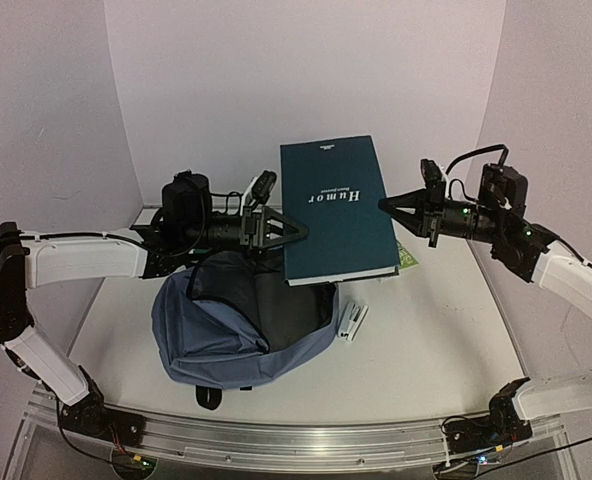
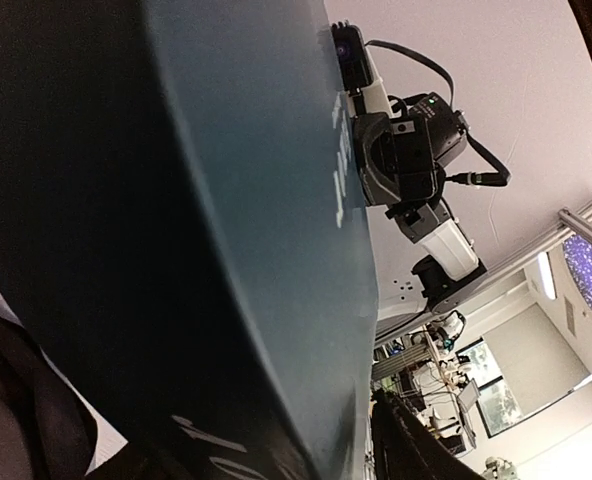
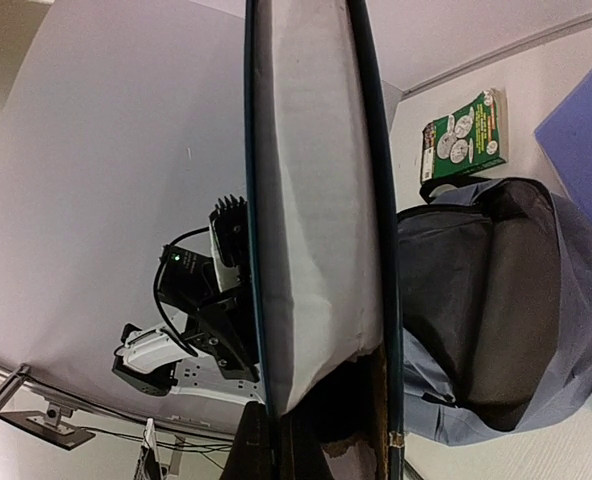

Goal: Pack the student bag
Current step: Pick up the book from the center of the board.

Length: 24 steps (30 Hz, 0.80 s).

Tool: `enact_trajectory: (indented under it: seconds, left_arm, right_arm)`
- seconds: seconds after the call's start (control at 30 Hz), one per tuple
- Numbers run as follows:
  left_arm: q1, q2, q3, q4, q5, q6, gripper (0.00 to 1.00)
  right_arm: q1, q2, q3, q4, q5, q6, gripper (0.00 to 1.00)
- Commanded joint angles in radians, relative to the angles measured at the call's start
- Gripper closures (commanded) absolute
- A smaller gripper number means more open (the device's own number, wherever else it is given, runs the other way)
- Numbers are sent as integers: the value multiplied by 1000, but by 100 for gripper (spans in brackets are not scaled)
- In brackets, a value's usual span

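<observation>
Book [image 1: 338, 205] aloft over student bag [image 1: 211, 345], left tool [image 1: 298, 232] straddling its edge, grip unclear, right tool [image 1: 385, 205] closed against opposite edge

Soft, diffuse light fills the top view and tints the walls [image 1: 276, 70] faintly violet. The student bag [image 1: 241, 335] casts only a weak shadow on the worktop [image 1: 426, 320]. Both wrist views bow at their edges. In the left one the teal book [image 2: 236, 230] looms close, blurred and dark.

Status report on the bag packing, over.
Right gripper shut on teal book. Left gripper at its other edge, grip unclear. Student bag open below. Nothing blocking.
</observation>
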Motion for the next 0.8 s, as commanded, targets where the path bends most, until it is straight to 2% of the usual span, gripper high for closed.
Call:
enact_trajectory:
  seconds: [0.0, 0.07, 0.13, 0.2, 0.27, 0.3, 0.37, 0.43, 0.5, 0.67, 0.77]
  left_arm:
    - [-3, -5, 6, 136, 13, -32, 59]
    - [-3, -14, -6, 136, 4, -34, 69]
    - [-3, -29, -20, 117, -5, -36, 76]
    - [-3, -47, -37, 80, -16, -31, 79]
    - [-1, -73, -52, 17, -31, 5, 81]
    - [-1, -88, -55, -51, -44, 29, 82]
    - [-1, -116, -49, -218, -67, 110, 83]
    - [-1, -135, -34, -390, -74, 216, 85]
    - [-1, -145, -6, -570, -33, 342, 85]
    - [-3, -122, 70, -889, 108, 580, 85]
    - [-5, -113, 88, -998, 143, 672, 86]
  right_arm:
    - [4, -7, -50, 120, 45, 16, 100]
    - [4, -4, -86, 120, 72, 7, 100]
    - [5, 0, -118, 119, 99, -9, 88]
    - [5, 4, -141, 118, 122, -31, 67]
    - [4, 5, -149, 104, 155, -72, 35]
    - [4, 5, -147, 80, 178, -108, 23]
    - [3, 12, -116, -18, 236, -213, 8]
    - [4, 29, -59, -159, 301, -335, 2]
    - [3, 59, 6, -272, 327, -481, 2]
    - [7, 157, 155, -458, 170, -724, 2]
    - [9, 184, 217, -520, 110, -816, 2]
